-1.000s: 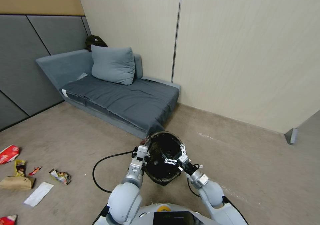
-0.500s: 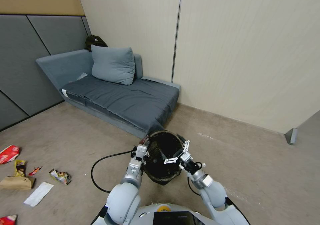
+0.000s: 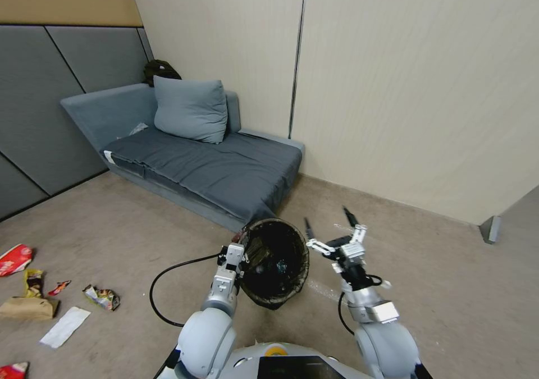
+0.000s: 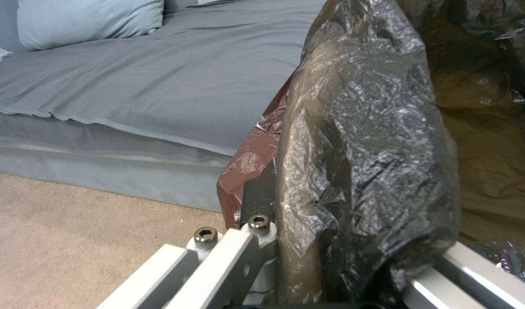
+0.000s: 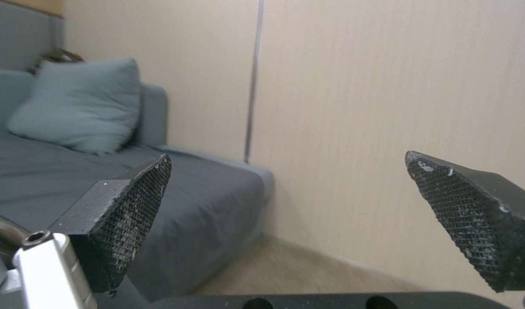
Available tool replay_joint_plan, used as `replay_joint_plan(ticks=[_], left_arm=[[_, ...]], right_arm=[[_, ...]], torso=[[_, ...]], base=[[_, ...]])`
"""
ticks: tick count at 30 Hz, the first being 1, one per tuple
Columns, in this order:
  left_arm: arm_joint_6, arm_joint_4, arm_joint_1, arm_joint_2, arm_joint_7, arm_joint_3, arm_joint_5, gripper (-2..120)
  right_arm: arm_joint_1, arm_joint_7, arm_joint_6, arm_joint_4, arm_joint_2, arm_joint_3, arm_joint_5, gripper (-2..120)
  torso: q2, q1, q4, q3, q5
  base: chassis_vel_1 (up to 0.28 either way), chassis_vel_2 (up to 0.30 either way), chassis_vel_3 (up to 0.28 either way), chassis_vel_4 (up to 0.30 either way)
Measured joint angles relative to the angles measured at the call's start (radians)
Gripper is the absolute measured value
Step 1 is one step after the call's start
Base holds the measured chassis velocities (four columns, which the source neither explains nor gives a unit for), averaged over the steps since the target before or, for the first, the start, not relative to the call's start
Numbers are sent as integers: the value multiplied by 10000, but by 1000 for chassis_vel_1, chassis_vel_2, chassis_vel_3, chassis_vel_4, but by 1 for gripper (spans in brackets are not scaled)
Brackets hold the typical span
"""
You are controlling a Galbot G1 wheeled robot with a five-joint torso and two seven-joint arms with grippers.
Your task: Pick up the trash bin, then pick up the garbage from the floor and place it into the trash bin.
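Black bag liner, crinkled and folded over the rim, is seen pinched by the left gripper at the near-left edge of the trash bin. In the left wrist view the liner is clamped between the metal fingers, so the bin is held by this arm alone, tilted with its mouth turned up toward the head camera, just in front of the robot and near the corner of the grey sofa. Whether its base is fully off the carpet cannot be told.

To the bin's right the right gripper is raised, apart from the rim, with its jaws spread wide and nothing between the pads.

By this evidence the first step, picking up the bin, is judged done or nearly so. The second step is judged not yet begun: the garbage lies scattered on the floor well to the left, with a red-and-white cup, crumpled brown paper, a white napkin and snack wrappers all untouched. Little can be made out inside the dark liner.
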Motion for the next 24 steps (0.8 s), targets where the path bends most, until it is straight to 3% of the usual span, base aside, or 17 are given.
replay_joint_plan(ticks=[6, 24], left_arm=[[-3, -15, -3, 0, 1, 35, -19, 1], [27, -105, 4, -32, -43, -70, -244, 1]], right_arm=[[-164, 114, 134, -226, 463, 170, 94, 100], [-83, 155, 298, -477, 496, 274, 167, 100]], torso=[[0, 0, 1, 0, 1], [0, 0, 2, 0, 1]], base=[[0, 0, 0, 0], [0, 0, 0, 0]])
